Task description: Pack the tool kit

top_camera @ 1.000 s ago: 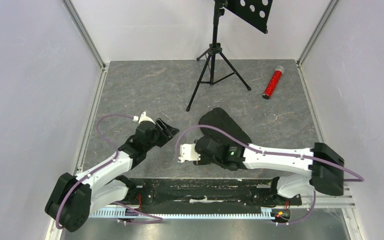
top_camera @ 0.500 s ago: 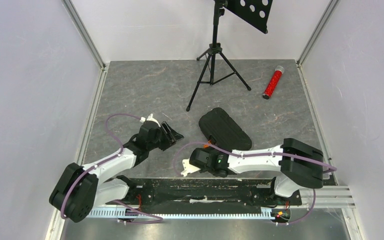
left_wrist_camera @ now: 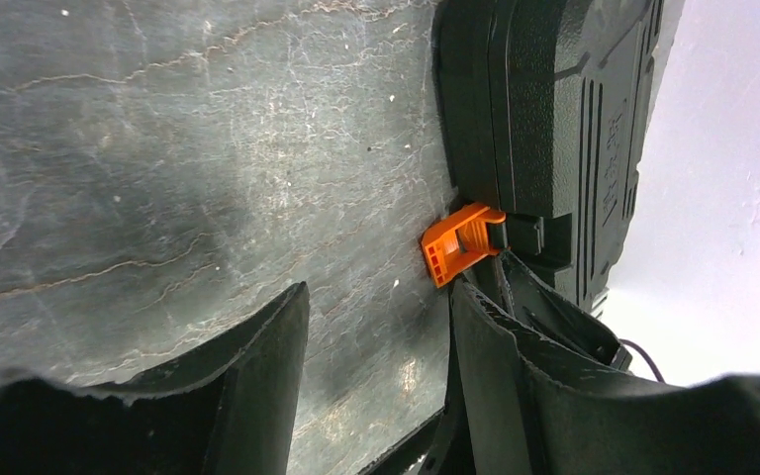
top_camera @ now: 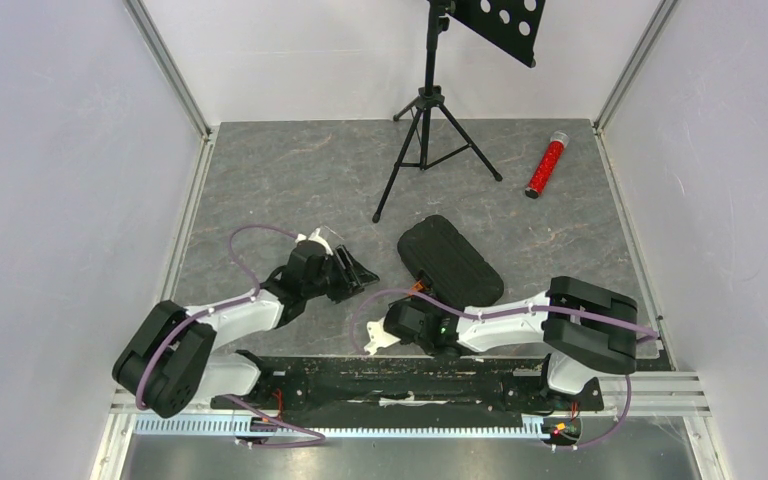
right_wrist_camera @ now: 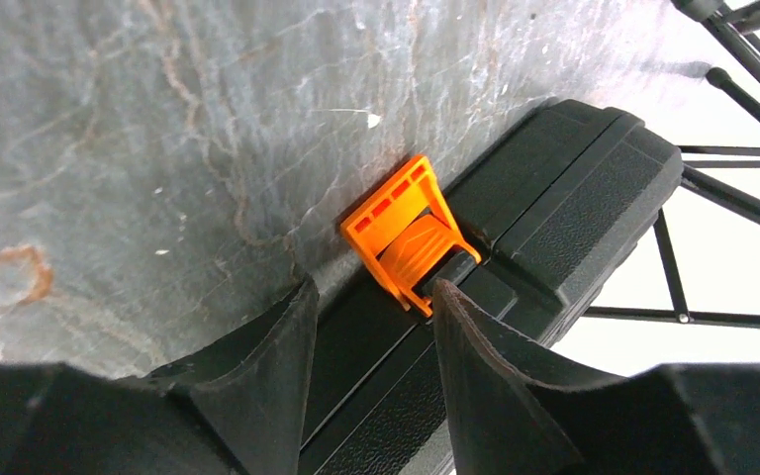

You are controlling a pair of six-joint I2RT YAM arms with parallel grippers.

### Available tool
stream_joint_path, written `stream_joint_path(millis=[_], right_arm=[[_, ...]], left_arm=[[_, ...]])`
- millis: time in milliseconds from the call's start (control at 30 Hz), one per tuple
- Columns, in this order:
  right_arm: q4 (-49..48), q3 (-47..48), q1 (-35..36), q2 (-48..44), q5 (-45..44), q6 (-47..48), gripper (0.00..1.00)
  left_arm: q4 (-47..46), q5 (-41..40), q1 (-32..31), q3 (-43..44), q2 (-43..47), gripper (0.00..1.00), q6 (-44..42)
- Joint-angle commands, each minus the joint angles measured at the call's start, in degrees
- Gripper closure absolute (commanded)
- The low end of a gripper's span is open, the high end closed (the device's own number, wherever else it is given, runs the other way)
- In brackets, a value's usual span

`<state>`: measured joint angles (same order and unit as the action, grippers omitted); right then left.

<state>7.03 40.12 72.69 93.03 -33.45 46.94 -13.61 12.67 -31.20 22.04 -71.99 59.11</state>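
Observation:
The black ribbed tool kit case lies shut on the grey table, its orange latch on the near-left edge. No hand tools show. My right gripper is open at the latch. In the right wrist view the fingers straddle the case's edge, and one fingertip is at the latch. My left gripper is open and empty, just left of the case. In the left wrist view the latch and case lie ahead and to the right of the fingers.
A black tripod stand with a perforated plate stands at the back centre. A red glittery tube lies at the back right. White walls close in the left, right and back sides.
My left gripper has swung right, toward the case. My right arm has come down toward the table; its gripper now sits at the latch. The case has not moved.

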Motion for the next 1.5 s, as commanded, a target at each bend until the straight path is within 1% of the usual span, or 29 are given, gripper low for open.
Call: stream_joint_path(millis=[0,133,267,433,533,667,733,867,967,1100,1300,1467], right_arm=[[-10.2,-2.9,-1.7,-1.5,0.5,-0.3,0.51],[-15.4,-5.6,-3.8,-5.1,4.0,-2.7,0.55],[-18.1,-7.7,-5.9,-8.8,7.8,-4.9,0.58],[-19.4,-9.5,-8.1,-11.7,11.4,-8.2,0.61],[-19.9,-10.3,-8.3,-12.3,12.0,-8.8,0.63],[-15.2,-8.7,-8.3,-12.0,14.7,-7.6,0.59],[-12.6,-7.8,-8.3,-11.8,16.5,-6.0,0.57],[-6.3,-4.3,-8.3,-9.0,20.3,-3.4,0.56],[-0.2,-0.1,-8.3,-5.3,22.4,-2.5,0.57],[4.2,3.4,-8.3,-1.8,22.7,-1.2,0.6],[12.3,8.4,-8.9,1.4,22.8,0.5,0.65],[22.2,14.0,-10.1,4.1,23.9,0.8,0.67]], left_arm=[[-5.9,2.3,-1.2,1.9,-2.7,0.38,2.3],[-8.6,2.9,-2.6,2.3,-5.6,0.38,4.1],[-12.6,3.9,-4.2,2.8,-8.9,0.38,6.5],[-18.4,5.1,-5.8,2.9,-13.4,0.38,10.3],[-21.5,6.0,-6.5,3.1,-15.7,0.38,12.0],[-22.0,4.8,-6.6,2.6,-16.1,0.38,12.4],[-20.2,3.3,-6.5,2.2,-15.1,0.38,12.0],[-14.3,0.3,-5.7,2.3,-12.1,0.39,9.5],[-9.8,-0.9,-4.4,2.6,-9.7,0.39,7.0],[-6.0,-1.5,-3.0,2.8,-7.6,0.39,4.6],[-4.5,-0.4,-1.9,3.3,-7.3,0.4,2.4],[-2.2,0.6,-1.8,4.7,-6.9,0.4,0.4]])
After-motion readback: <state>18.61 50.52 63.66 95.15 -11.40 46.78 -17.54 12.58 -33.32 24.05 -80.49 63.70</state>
